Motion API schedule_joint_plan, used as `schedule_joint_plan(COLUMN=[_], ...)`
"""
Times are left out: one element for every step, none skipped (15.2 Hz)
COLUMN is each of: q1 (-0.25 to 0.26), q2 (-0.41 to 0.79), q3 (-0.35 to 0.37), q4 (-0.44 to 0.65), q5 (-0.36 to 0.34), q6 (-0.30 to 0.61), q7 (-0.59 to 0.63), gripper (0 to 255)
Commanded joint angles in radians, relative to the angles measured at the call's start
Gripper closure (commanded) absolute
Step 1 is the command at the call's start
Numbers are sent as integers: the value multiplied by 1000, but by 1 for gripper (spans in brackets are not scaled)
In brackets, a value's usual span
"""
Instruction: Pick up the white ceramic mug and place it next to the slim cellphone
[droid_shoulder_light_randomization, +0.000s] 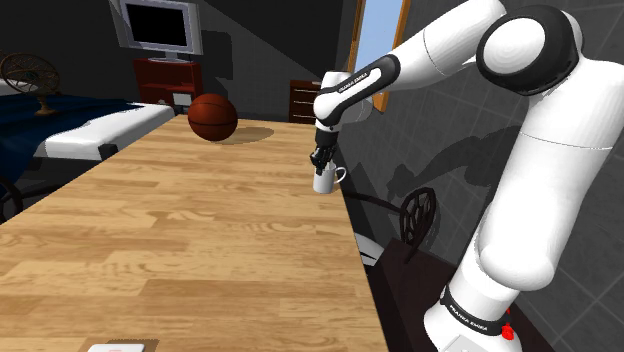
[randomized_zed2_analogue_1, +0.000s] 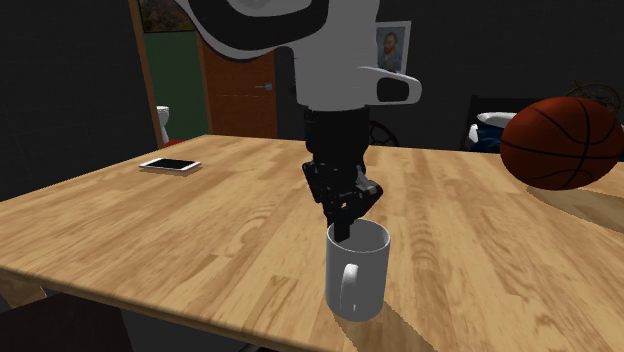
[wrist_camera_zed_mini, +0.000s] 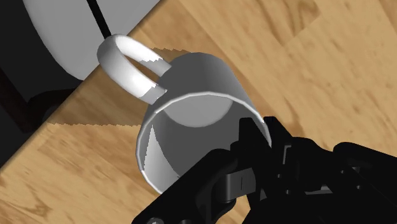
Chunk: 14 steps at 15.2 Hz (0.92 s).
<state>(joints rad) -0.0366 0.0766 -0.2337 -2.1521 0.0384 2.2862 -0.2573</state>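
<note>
- Second exterior view: white mug (randomized_zed2_analogue_1: 357, 275) stands upright on the wooden table (randomized_zed2_analogue_1: 200, 230), right at its near edge, with the handle facing off the table.
- Gripper (randomized_zed2_analogue_1: 345, 228) comes straight down onto the mug's far rim, tip dipping into the opening. This is likely a rim pinch, since the handle side hangs by the edge.
- Wrist view: mug (wrist_camera_zed_mini: 203, 76) sits just ahead of the gripper (wrist_camera_zed_mini: 245, 159), its rim wall at the jaws. Cannot tell whether they are clamped or merely around it.
- Cellphone (randomized_zed2_analogue_1: 170, 165) lies flat, well apart across the table, and the basketball (randomized_zed2_analogue_1: 560, 140) is off to the other side.
- Mug looks not yet lifted.
</note>
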Motion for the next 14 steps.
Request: schedule_joint_plan(q1=[0, 0, 0, 0, 0, 1, 1, 1, 1, 2, 2, 2, 2, 2], q2=[0, 0, 0, -7, -14, -20, -27, -33, -39, -45, -51, -56, -62, -67], q3=[0, 0, 0, 0, 0, -1, -1, -1, -1, -1, -1, -1, -1, -1], q4=[0, 0, 0, 5, 12, 18, 24, 31, 38, 45, 53, 60, 68, 76], q5=[0, 0, 0, -3, -5, -7, -10, -12, -14, -16, -17, -19, -21, -22], q6=[0, 0, 0, -13, -25, -38, -51, -64, -77, -90, -103, -116, -128, -141], q7=[0, 0, 0, 2, 4, 5, 7, 9, 10, 12, 13, 14, 16, 17], gripper=[255, 255, 255, 255, 255, 255, 255, 255, 255, 255, 255, 255, 255, 255])
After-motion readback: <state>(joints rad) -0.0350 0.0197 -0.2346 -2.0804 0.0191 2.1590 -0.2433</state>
